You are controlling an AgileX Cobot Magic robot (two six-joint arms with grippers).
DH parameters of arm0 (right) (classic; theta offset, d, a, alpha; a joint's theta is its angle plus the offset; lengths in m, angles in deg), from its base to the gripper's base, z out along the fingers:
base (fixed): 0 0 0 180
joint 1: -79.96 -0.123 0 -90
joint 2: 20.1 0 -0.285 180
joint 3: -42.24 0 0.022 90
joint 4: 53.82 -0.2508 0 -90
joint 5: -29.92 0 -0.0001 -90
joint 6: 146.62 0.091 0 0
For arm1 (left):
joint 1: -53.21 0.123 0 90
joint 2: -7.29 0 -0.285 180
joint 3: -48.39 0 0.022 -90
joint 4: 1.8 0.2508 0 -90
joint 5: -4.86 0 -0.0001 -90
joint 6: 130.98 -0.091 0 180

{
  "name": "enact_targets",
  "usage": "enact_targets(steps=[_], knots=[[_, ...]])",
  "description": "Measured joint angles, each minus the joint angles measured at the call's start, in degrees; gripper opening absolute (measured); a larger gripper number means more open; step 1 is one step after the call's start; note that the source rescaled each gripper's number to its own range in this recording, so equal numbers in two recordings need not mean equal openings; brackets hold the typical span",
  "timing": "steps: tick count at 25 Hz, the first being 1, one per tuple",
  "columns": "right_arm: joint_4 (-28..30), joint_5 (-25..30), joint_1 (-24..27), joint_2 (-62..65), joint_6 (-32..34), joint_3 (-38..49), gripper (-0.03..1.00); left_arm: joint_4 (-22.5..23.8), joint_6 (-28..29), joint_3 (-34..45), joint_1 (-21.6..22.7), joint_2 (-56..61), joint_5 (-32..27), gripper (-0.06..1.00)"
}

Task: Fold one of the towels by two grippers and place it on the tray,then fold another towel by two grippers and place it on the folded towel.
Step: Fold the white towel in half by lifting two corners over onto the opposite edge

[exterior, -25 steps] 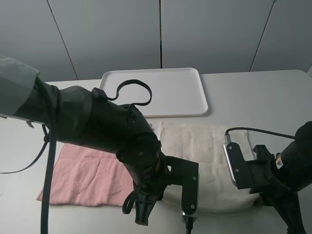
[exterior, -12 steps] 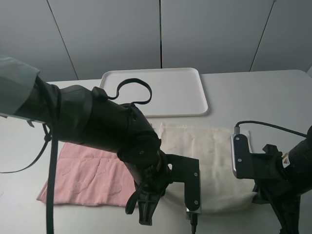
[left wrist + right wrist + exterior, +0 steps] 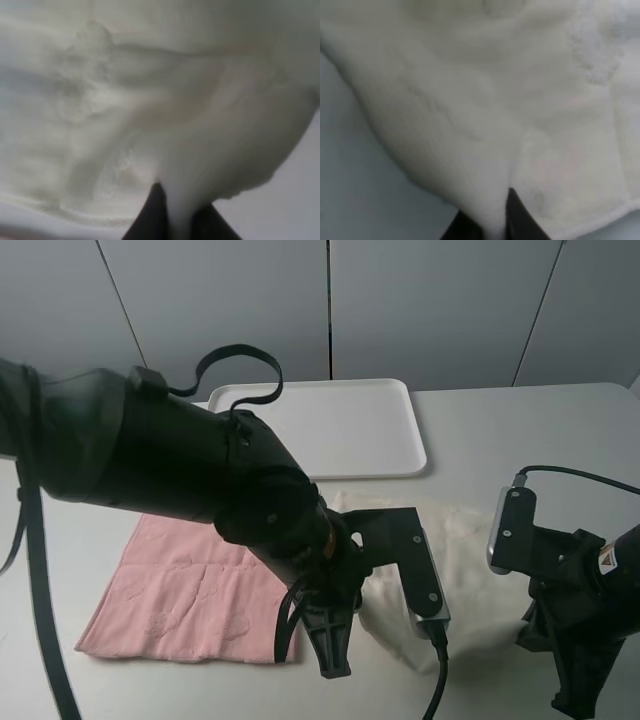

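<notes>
Here, nearest me, the left gripper (image 3: 175,220) and right gripper (image 3: 492,222) each have jaws pinched shut on the near edge of the white towel (image 3: 468,540), lifted off the table (image 3: 520,440). The pink towel (image 3: 190,590) lies flat beside it; the tray (image 3: 320,386) sits behind both.

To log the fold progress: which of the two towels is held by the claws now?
The cream-white terry towel: the left claw and right claw each pinch its edge. The pink terry towel lies flat, ungripped.
</notes>
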Motion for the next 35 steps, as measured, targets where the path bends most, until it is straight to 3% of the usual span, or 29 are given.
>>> enact_targets(steps=[7,12,17,22,29,35], knots=[[2.1,4.3,0.0,2.3,14.6,-3.6,0.01,-0.5,7.8,0.0,0.0,0.2,0.1,0.00],[8.1,5.7,0.0,2.3,27.0,-5.5,0.01,-0.9,15.1,0.0,0.6,0.2,1.5,0.00],[13.2,6.9,0.0,2.3,36.7,-6.7,0.01,-1.4,22.9,0.0,4.2,1.5,2.8,0.00],[17.0,5.8,0.0,2.3,45.7,-6.8,0.01,-3.0,24.5,0.0,6.9,4.6,5.5,0.00],[19.9,1.5,0.0,2.3,55.7,-6.8,0.01,-3.5,24.6,0.0,7.3,4.5,6.2,0.00],[30.1,0.9,0.0,2.3,68.9,-6.8,0.01,-3.7,24.8,0.0,7.3,3.2,9.6,0.00]])
